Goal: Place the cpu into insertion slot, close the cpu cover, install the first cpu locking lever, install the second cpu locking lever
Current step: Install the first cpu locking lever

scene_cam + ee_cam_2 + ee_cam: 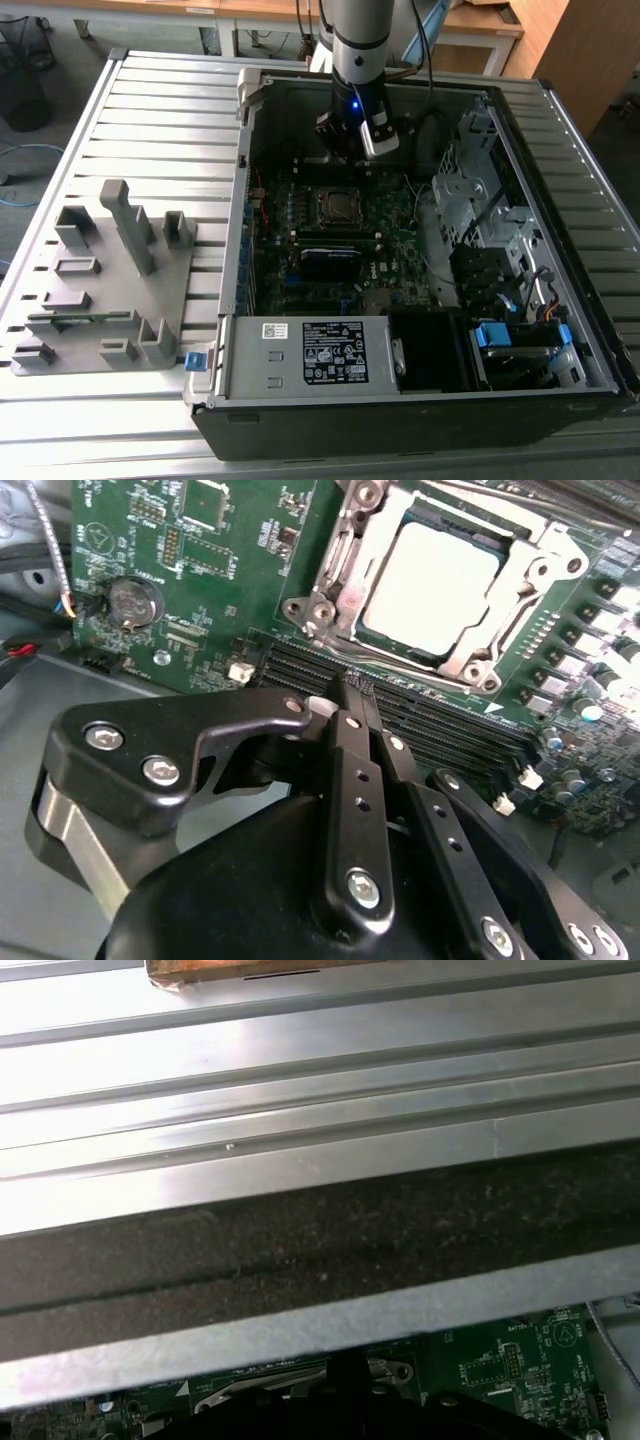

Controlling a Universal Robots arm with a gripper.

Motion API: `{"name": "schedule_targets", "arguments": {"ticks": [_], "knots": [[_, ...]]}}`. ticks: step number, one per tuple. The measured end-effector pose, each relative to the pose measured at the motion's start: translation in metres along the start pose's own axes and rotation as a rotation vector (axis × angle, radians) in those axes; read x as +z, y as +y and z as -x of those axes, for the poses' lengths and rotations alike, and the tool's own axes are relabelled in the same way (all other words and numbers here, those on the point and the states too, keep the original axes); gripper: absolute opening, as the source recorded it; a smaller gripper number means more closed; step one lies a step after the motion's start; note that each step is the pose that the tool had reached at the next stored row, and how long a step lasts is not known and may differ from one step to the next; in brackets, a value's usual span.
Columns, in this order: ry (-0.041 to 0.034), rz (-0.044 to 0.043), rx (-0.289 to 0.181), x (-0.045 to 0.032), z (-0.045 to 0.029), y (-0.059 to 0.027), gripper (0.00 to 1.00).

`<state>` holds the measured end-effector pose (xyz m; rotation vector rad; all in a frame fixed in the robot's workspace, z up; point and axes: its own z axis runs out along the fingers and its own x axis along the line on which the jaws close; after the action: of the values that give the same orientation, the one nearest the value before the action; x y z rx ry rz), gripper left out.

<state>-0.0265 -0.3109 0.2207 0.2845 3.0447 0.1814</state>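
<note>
The cpu (430,585), a dull silver square, lies in the socket on the green motherboard (200,590). The cpu cover (545,565), a silvery frame, lies flat around it, and the chip's top shows through its window. A thin lever rod (333,550) runs along one side of the socket; I cannot tell whether it is latched. My gripper (347,695) hovers beside the socket, over the dark memory slots, with its black fingers (352,780) pressed together and nothing between them. In the exterior view the gripper (345,152) hangs just behind the socket (340,205).
The open computer case (240,250) lies on a slatted metal table (150,110). A power supply (310,355) fills the front, drive cages (480,190) and cables the exterior view's right. A grey fixture (110,290) stands at the exterior view's left. The case wall (300,1250) rises close by.
</note>
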Motion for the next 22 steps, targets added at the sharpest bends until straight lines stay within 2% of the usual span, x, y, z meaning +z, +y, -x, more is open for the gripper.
{"name": "schedule_targets", "arguments": {"ticks": [4, 9, 10, 11, 13, 22], "knots": [[0.0266, -0.0259, 0.002, 0.0001, 0.0000, -0.0002, 0.10], [0.0650, -0.0769, 0.003, 0.0001, 0.0002, -0.0011, 0.10], [0.0722, -0.0862, 0.003, 0.0002, 0.0002, -0.0013, 0.10], [0.0764, -0.0918, 0.003, 0.0003, 0.0002, -0.0013, 0.10], [0.0787, -0.0964, 0.001, 0.0004, 0.0001, -0.0015, 0.10], [0.0795, -0.0956, -0.021, 0.0003, -0.0019, -0.0023, 0.10]]}}
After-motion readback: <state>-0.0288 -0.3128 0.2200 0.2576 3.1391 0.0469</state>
